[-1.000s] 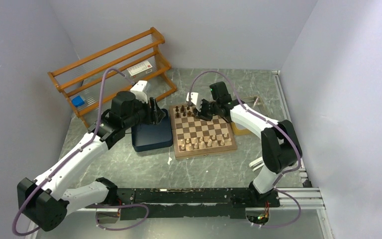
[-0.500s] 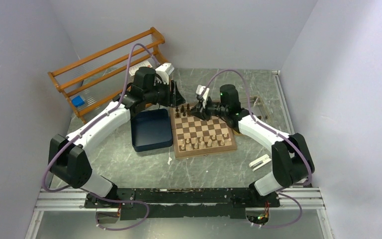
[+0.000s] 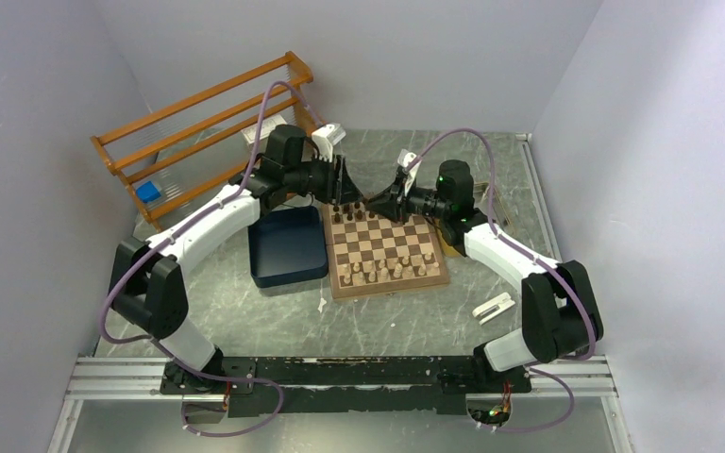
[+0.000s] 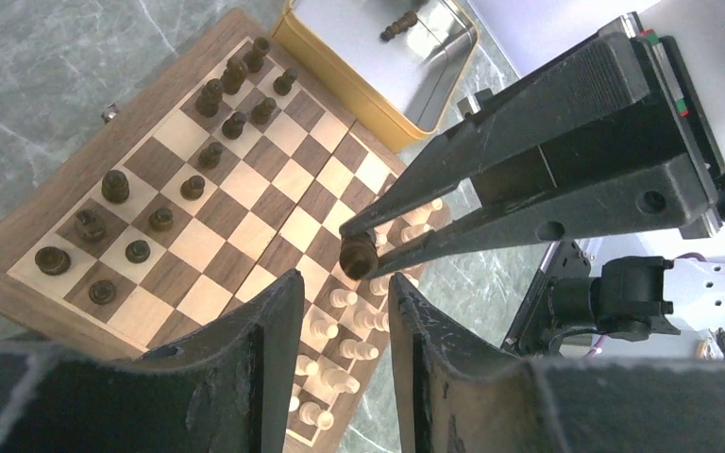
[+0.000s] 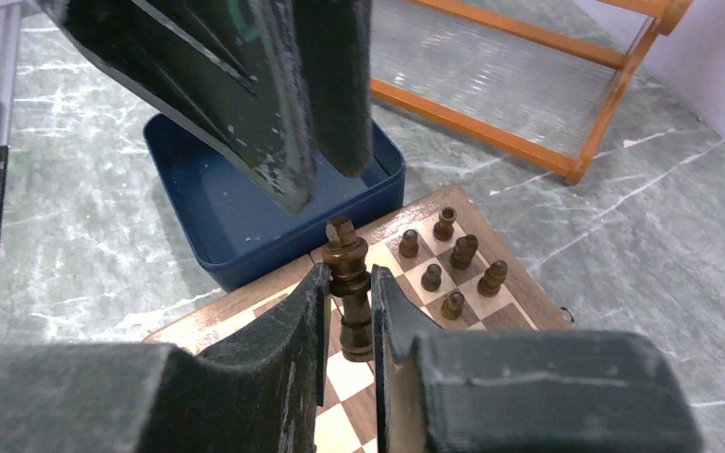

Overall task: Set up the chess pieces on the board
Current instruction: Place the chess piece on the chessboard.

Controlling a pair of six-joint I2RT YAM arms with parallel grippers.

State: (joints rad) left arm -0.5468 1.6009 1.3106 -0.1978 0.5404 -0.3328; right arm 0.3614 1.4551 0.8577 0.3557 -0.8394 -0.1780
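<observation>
Chess pieces [image 3: 344, 209]: dark men grouped on board [image 3: 389, 287] end nearest desk far edge. Right gripper [image 5: 347, 288] clamped on tall dark piece [image 5: 345, 247], held above that end. Left gripper [image 4: 342, 283] jaws apart, empty, close opposite. Advice: descend vertical onto free back-row square, avoid neighbours, release once base seated.

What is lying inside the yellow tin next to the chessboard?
One dark chess piece lies on its side on the shiny bottom of the yellow tin. The tin's far end is beyond the picture edge, so anything there is unseen.
</observation>
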